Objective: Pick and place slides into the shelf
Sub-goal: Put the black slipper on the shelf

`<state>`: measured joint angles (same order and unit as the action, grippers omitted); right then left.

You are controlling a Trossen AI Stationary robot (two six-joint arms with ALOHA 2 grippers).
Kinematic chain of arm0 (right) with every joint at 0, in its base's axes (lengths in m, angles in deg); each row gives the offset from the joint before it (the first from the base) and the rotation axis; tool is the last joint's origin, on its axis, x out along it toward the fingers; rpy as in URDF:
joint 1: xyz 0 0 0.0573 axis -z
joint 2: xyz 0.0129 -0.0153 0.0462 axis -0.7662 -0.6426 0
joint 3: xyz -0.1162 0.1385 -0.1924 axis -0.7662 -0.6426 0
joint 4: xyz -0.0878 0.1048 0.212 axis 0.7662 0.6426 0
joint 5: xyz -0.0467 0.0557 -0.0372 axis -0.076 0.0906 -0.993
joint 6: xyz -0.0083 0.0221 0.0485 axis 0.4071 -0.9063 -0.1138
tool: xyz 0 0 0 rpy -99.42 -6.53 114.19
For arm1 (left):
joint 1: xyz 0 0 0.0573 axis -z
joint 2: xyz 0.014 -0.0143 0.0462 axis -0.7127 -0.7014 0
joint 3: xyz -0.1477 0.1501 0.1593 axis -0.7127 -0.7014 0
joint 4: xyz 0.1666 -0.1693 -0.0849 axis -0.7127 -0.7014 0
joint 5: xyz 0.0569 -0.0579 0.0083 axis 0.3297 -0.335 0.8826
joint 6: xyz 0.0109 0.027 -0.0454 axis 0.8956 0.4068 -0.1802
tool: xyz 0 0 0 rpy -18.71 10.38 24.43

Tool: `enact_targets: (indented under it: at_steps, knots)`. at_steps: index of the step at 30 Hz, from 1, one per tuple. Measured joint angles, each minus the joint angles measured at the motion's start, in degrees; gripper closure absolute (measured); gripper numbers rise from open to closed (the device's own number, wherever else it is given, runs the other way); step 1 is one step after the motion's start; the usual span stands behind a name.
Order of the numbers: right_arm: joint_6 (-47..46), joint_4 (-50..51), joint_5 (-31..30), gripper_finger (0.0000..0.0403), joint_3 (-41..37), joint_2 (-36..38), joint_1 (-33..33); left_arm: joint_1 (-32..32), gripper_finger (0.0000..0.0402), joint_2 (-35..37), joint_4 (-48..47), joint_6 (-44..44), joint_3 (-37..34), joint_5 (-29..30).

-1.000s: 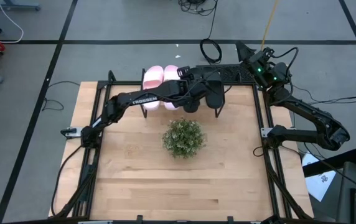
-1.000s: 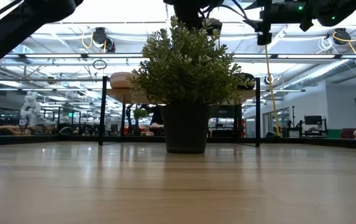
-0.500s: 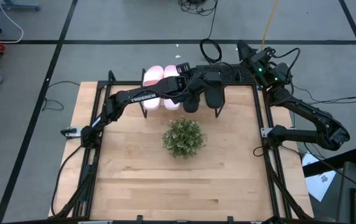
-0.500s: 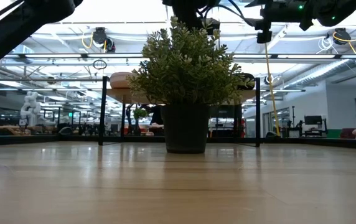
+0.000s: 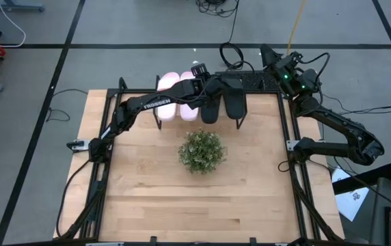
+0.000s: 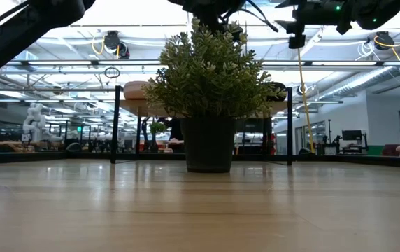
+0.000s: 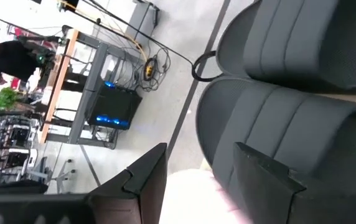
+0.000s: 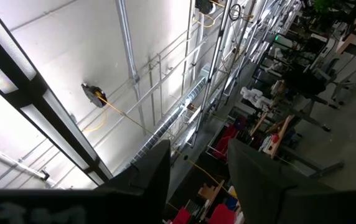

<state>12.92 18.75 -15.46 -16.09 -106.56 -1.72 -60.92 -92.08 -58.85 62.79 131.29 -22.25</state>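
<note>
Now all four slides lie in a row on the shelf (image 5: 240,80) at the table's (image 5: 147,198) far edge: the pink pair (image 5: 179,96) to the left, the black pair (image 5: 224,104) to the right, side by side.

Left gripper (image 5: 202,76): positioned above the shelf, over the gap between the pink pair and the nearer black slide (image 7: 277,137). Over the last second it has drawn back from above the black pair toward the far edge of the shelf. In the left wrist view its fingers (image 7: 142,180) stand apart with nothing between them; the black slides lie just beyond the tips.

Right gripper (image 5: 267,55): parked off the table's far right corner, raised and pointing away from the work. Its fingers (image 8: 150,171) are apart and hold nothing.

The plant (image 5: 201,151) stands mid-table, clear of the shelf.

Assessment: the withdrawal with empty fingers suggests the last black slide is released. With no slide left on the table, the task appears complete or nearly so; only retraction of the left arm seems to remain.
</note>
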Motion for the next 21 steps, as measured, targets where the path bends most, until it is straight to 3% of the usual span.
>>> enact_targets:
  at_steps: [8, 21]
  knots:
    - [0.37, 0.00, 0.02, 0.0255, 0.00, 0.02, 0.00, 1.69, 0.0213, 1.06, 0.76, 3.24, -0.04, 4.26]
    - [-2.37, 0.22, 4.40, 0.0255, 0.00, 0.02, 0.11, 6.44, 0.0213, 10.43, -2.32, 0.35, 0.00, 1.83]
